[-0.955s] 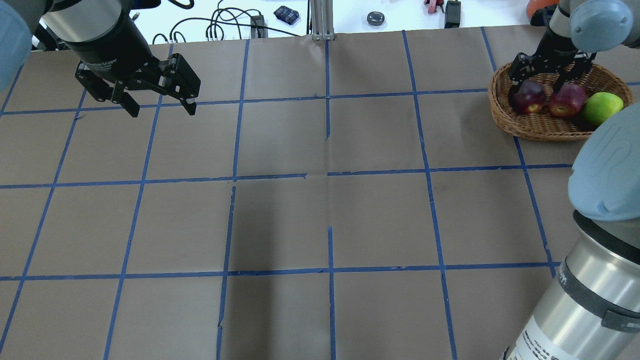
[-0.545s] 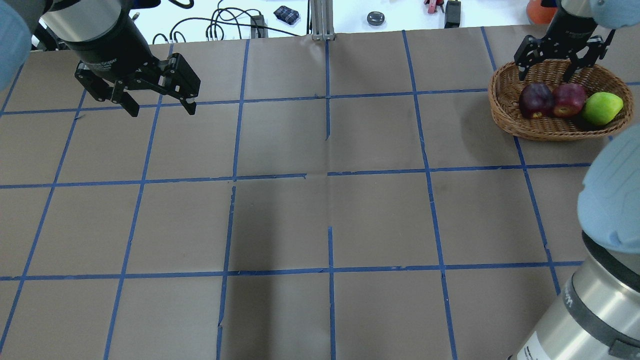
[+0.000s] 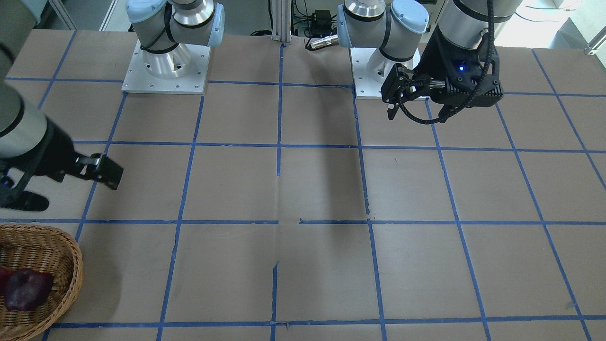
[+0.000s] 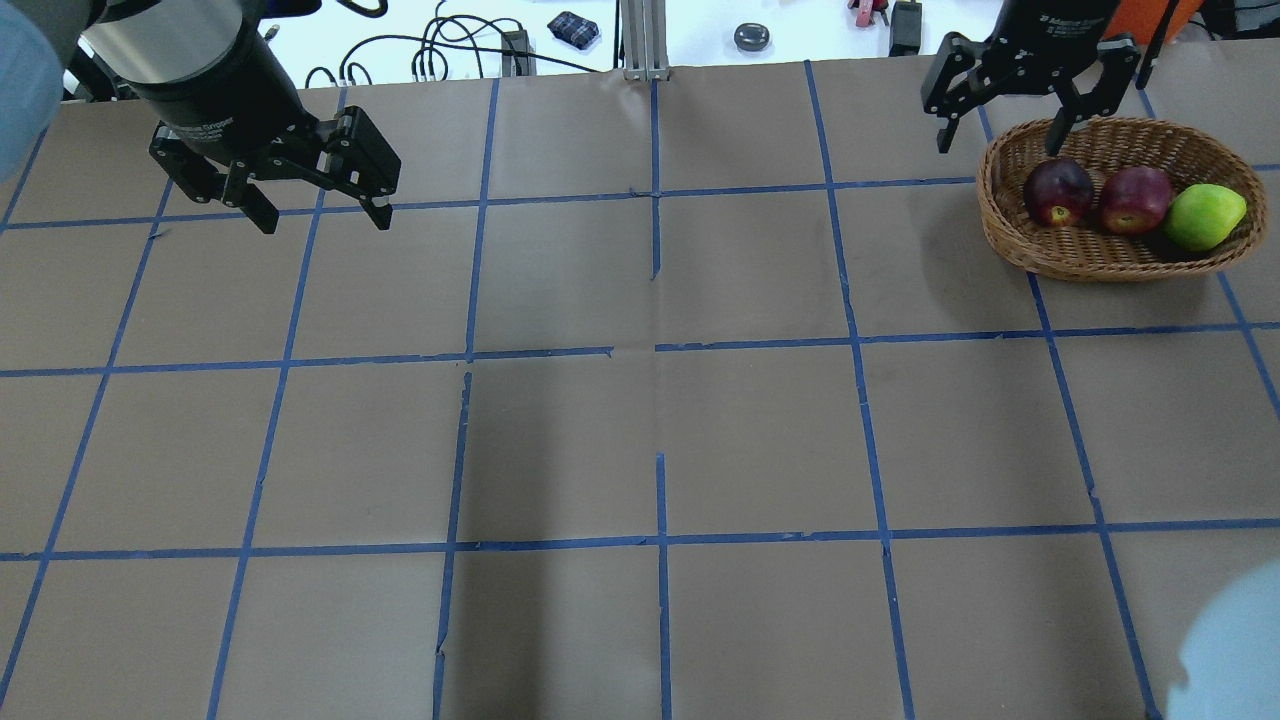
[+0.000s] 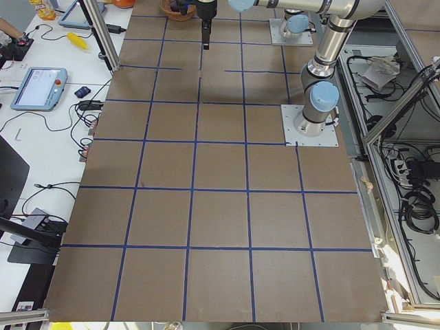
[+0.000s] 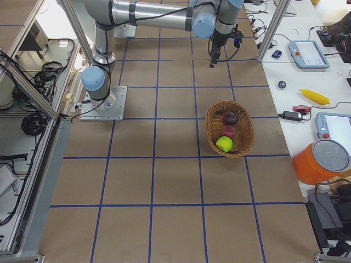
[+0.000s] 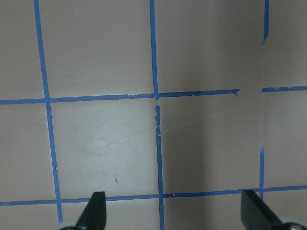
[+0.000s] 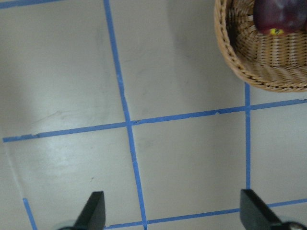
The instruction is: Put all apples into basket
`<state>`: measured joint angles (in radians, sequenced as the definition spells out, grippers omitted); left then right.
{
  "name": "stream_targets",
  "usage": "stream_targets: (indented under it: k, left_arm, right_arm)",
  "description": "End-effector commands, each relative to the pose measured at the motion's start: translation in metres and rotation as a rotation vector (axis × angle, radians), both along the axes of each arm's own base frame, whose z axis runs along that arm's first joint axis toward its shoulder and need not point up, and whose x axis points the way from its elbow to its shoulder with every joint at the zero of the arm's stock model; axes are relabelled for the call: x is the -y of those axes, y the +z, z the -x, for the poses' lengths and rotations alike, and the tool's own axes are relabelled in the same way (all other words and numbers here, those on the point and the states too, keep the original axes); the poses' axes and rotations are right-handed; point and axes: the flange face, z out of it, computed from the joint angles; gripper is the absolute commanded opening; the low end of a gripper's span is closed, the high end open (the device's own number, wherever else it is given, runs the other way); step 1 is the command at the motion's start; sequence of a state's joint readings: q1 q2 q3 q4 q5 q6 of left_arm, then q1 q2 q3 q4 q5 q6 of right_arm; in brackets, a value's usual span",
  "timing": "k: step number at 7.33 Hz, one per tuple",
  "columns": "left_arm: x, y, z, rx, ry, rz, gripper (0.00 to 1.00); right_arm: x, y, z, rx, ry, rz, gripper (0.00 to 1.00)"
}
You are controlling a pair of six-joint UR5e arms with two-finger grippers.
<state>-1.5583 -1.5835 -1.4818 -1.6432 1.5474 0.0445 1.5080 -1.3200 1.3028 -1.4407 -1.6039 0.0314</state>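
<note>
The wicker basket (image 4: pixel 1000 225) stands at the far right of the table. In it lie the dark maroon apple (image 4: pixel 1058 191), the red apple (image 4: pixel 1135 199) and the yellow-green apple (image 4: pixel 1203 217), side by side. My right gripper (image 4: pixel 998 140) is open and empty, raised just left of the basket's far rim. Its wrist view shows the basket (image 8: pixel 240 67) and the maroon apple (image 8: pixel 280 17) at the upper right. My left gripper (image 4: pixel 325 222) is open and empty, high over the far left of the table. The basket (image 6: pixel 211 126) with all three apples also shows in the exterior right view.
Blue tape marks a grid on the brown table cover. An aluminium post (image 4: pixel 645 40), cables and small items sit on the white bench beyond the far edge. An orange bucket (image 6: pixel 323 161) stands off the table past the basket. Both arm bases (image 3: pixel 165 66) are at the robot side.
My right gripper has lifted out of the basket and moved up and to the left, open and empty. The three apples stay in the basket. The left arm has not moved.
</note>
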Motion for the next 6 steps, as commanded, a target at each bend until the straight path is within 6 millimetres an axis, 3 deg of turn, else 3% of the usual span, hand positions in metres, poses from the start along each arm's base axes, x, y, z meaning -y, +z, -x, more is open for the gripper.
stream_targets:
  k: [1, 3, 6]
  left_arm:
    - [0.000, 0.000, -0.001, 0.000, 0.001, 0.001, 1.00]
    - [0.000, 0.000, 0.000, 0.000, 0.000, -0.001, 1.00]
    - [-0.001, 0.000, 0.000, 0.002, 0.000, -0.004, 1.00]
  right_arm:
    - [-0.070, 0.019, -0.056, 0.002, 0.094, 0.007, 1.00]
    - [-0.101, 0.011, -0.051, 0.038, 0.082, 0.000, 1.00]
    - [-0.099, 0.028, -0.018, 0.048, 0.056, 0.028, 1.00]
